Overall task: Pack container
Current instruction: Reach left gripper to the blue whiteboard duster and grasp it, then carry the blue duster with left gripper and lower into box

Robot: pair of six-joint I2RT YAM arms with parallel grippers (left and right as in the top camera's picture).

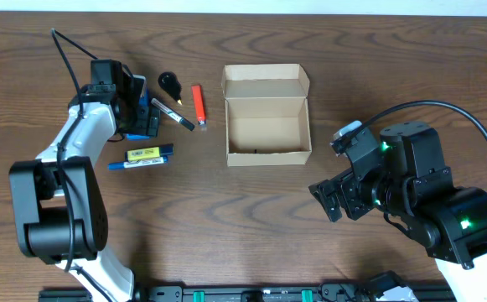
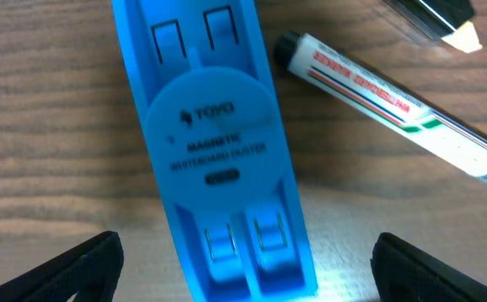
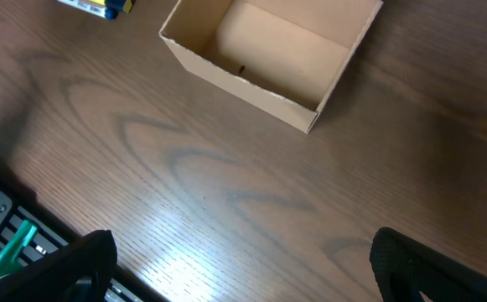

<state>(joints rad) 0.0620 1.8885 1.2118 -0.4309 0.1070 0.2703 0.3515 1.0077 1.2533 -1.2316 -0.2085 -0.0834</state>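
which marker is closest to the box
The orange marker, lying lengthwise just left of the cardboard box; the black-capped one and the two blue ones sit farther left.

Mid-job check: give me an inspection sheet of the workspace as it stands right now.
Surface: dark wood-grain table, glare near its front edge.
Job's things: cardboard box, flap open, nothing packed; one small dark speck inside.
Clutter: blue whiteboard duster, black-capped marker, orange marker, black round item, yellow-labelled marker, blue pen, all left of the box.
Grippers: left gripper open, fingers wide on either side of the duster; right gripper open over bare table.
Cables: left arm cable and right arm cable, both off the items.
Surroundings: black rail along the front edge.
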